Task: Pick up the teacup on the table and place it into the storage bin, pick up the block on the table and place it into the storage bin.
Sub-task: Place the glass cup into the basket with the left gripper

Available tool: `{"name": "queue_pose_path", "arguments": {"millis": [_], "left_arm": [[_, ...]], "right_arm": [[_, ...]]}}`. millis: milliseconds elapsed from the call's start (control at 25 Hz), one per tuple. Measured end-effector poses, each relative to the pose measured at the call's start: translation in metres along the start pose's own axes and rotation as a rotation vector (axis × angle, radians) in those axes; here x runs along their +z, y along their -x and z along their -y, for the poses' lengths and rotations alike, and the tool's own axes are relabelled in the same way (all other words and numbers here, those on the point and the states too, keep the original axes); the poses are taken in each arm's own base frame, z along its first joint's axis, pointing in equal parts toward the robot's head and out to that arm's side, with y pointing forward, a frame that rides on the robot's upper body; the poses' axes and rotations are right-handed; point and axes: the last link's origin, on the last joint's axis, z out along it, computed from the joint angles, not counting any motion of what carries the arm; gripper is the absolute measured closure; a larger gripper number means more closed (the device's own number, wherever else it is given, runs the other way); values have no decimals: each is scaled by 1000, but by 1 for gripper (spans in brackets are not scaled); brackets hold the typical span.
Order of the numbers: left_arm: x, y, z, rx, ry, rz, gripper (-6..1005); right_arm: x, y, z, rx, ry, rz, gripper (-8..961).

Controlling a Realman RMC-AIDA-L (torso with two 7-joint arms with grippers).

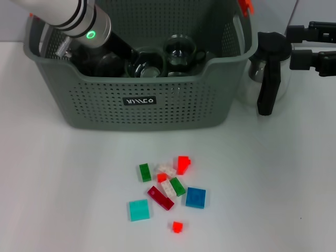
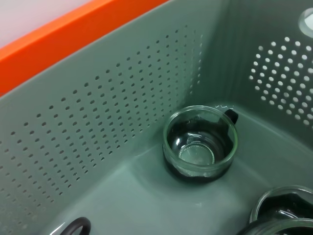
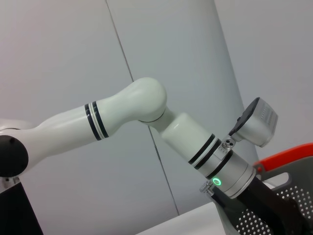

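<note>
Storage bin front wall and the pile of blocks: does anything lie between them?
Nothing: in the head view, only bare white table separates the storage bin from the blocks.

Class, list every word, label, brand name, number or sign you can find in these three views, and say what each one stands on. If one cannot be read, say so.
Black label on the front wall of the storage bin: white letters, too stylised and blurred to read for certain.
Left arm's wrist: a lit green ring, a sign only, no text.
Teacups, blocks, glass pot, table: no writing visible.
</note>
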Motion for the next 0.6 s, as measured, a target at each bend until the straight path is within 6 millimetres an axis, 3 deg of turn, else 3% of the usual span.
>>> {"name": "queue_pose_path", "arguments": {"millis": [600], "left_arm": [[-1,-2,-1,14,-1,5,950]], "right_arm": [[-1,0,0,0,-1,0,57]]}}
